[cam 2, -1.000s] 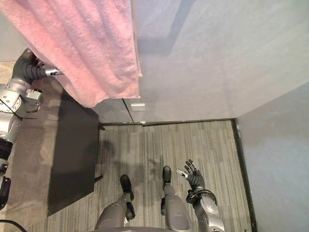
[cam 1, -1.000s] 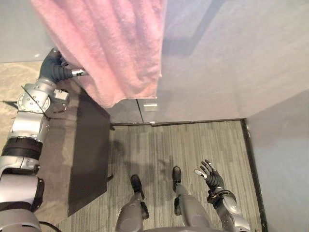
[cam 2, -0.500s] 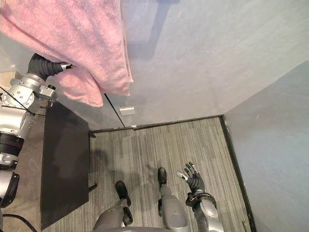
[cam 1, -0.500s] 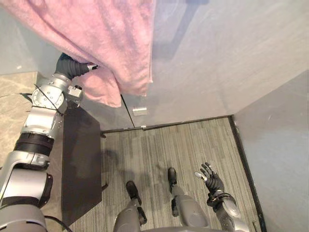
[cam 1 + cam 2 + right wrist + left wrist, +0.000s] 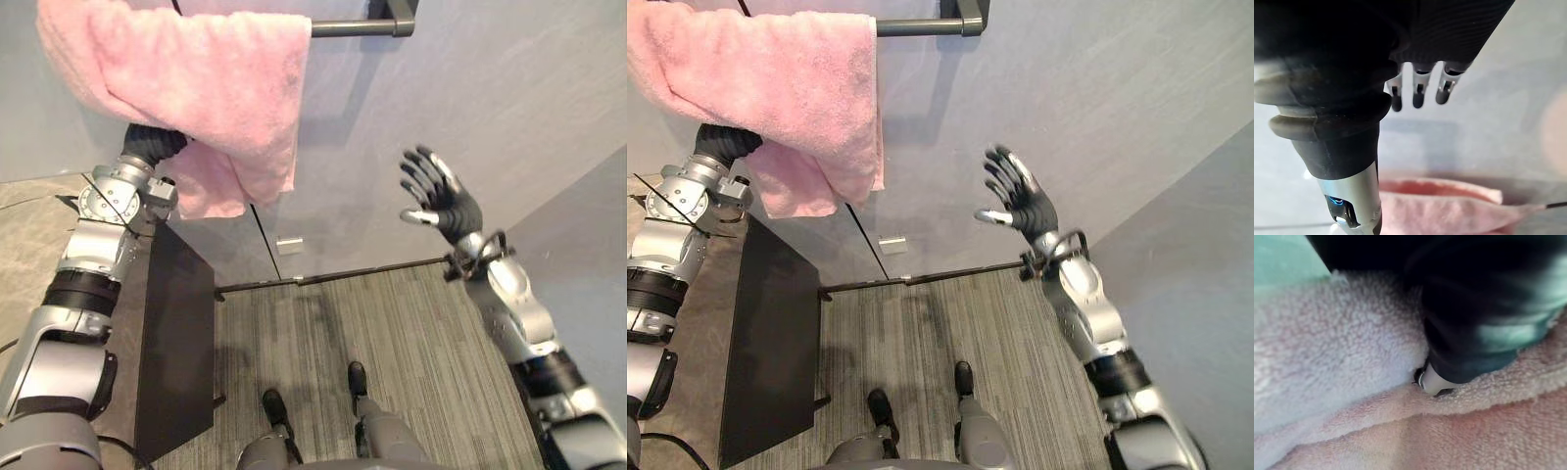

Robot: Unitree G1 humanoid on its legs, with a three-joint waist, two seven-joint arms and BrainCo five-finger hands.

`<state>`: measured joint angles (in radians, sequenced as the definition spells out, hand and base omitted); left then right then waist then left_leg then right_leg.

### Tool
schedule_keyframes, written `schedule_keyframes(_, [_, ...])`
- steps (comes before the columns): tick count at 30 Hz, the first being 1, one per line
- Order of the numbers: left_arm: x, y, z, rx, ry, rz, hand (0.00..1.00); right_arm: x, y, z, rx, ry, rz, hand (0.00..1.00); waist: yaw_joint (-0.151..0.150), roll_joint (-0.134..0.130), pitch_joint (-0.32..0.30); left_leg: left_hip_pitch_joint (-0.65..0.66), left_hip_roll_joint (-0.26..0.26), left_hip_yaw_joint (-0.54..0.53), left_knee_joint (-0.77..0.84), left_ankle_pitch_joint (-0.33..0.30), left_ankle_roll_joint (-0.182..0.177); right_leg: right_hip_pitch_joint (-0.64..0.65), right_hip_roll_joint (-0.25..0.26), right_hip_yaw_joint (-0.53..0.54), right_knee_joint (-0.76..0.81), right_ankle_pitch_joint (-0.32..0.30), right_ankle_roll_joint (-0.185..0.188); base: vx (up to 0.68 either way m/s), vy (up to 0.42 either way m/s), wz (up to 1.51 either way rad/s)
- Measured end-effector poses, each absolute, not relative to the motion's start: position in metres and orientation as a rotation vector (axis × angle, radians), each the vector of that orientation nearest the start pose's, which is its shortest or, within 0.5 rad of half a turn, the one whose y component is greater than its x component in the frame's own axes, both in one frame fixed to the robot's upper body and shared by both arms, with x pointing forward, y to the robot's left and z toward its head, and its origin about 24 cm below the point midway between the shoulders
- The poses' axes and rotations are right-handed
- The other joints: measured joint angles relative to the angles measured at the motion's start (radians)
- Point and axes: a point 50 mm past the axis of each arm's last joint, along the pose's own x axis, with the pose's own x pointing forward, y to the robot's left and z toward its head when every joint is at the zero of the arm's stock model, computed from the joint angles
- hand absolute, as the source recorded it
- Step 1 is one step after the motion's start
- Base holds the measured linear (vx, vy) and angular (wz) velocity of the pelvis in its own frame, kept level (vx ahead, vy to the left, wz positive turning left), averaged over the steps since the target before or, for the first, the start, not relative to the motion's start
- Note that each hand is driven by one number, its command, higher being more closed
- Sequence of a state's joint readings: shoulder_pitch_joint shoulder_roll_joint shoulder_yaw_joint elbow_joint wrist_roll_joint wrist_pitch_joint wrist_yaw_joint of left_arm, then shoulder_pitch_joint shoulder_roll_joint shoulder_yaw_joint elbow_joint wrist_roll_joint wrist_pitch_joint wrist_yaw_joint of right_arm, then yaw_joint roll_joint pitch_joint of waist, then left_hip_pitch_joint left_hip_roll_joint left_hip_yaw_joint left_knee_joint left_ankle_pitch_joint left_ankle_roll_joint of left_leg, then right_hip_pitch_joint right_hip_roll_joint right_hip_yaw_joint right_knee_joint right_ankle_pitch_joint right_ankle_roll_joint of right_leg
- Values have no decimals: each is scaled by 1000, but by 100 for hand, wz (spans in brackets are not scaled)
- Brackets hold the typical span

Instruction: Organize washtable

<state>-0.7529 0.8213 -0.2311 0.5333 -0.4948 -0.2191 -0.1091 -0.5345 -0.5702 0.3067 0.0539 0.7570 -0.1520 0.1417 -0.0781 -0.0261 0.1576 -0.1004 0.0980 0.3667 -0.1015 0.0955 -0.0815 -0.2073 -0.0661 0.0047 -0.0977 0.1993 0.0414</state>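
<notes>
Pink towel (image 5: pixel 196 78) hangs bunched over the left part of the dark rail (image 5: pixel 353 27), far up the wall. Your left hand (image 5: pixel 152 145) is buried under it, grip impossible to tell; your right hand (image 5: pixel 446 201) hovers spread wide to the right. Pulling the left out carelessly could drag the uneven towel off.

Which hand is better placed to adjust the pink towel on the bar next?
Probably the left hand: it is tucked into the pink towel; the right hand is open, apart from it.
</notes>
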Motion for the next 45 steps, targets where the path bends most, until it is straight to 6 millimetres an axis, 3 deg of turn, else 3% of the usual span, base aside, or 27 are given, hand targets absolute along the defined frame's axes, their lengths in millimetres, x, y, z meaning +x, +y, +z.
schedule_keyframes(4, [355, 267, 218, 366, -371, -73, 100, 337, -132, 199, 77, -410, 549, 0, 16, 23, -14, -4, 0, -8, 0, 3, 4, 0, 0, -7, 0, 0, 0, 28, 1, 4])
schedule_keyframes(9, [357, 260, 209, 341, -351, -98, 100, 360, -131, 209, 64, -380, 490, 0, 39, 25, -15, -13, 0, -23, 0, 14, 8, -1, 0, -21, 0, 0, 0, 30, 2, 8])
schedule_keyframes(18, [360, 251, 201, 345, -321, -133, 100, 395, -95, 233, 53, -314, 457, 0, 60, 29, -15, -34, 6, -46, 0, 27, 4, -13, 8, -40, 0, 6, -9, 9, 1, 5])
schedule_keyframes(22, [363, 245, 211, 327, -352, -143, 100, 405, -79, 240, 85, -278, 429, 0, 69, 37, -15, -59, 9, -56, 0, 45, 3, -32, 12, -60, 0, 14, -19, 0, 3, 8])
schedule_keyframes(27, [370, 227, 221, 278, -399, -179, 100, 403, -43, 244, 142, -256, 461, 0, 86, 59, -13, -64, 12, -64, -1, 50, 2, -34, 14, -73, 0, 17, -23, -7, 7, 4])
schedule_keyframes(28, [371, 223, 223, 269, -409, -187, 100, 402, -38, 246, 160, -261, 464, 100, 91, 65, -12, -66, 13, -67, -1, 50, 2, -34, 14, -77, 0, 17, -23, -20, 22, 8])
schedule_keyframes(32, [372, 221, 229, 267, -423, -184, 100, 399, -20, 259, 123, -293, 492, 100, 92, 74, -6, -79, 14, -71, -1, 56, 3, -42, 15, -86, 0, 18, -24, -16, 15, 5])
schedule_keyframes(36, [373, 221, 227, 264, -419, -181, 100, 398, -19, 271, 84, -334, 490, 100, 92, 74, -6, -80, 14, -73, 0, 56, 3, -43, 14, -88, 0, 18, -24, -4, 6, 1])
schedule_keyframes(45, [368, 239, 228, 218, -433, -113, 100, 403, -74, 307, 69, -473, 342, 100, 80, 76, -5, -79, 11, -70, 0, 56, 3, -42, 12, -85, 0, 19, -23, 4, 7, 0])
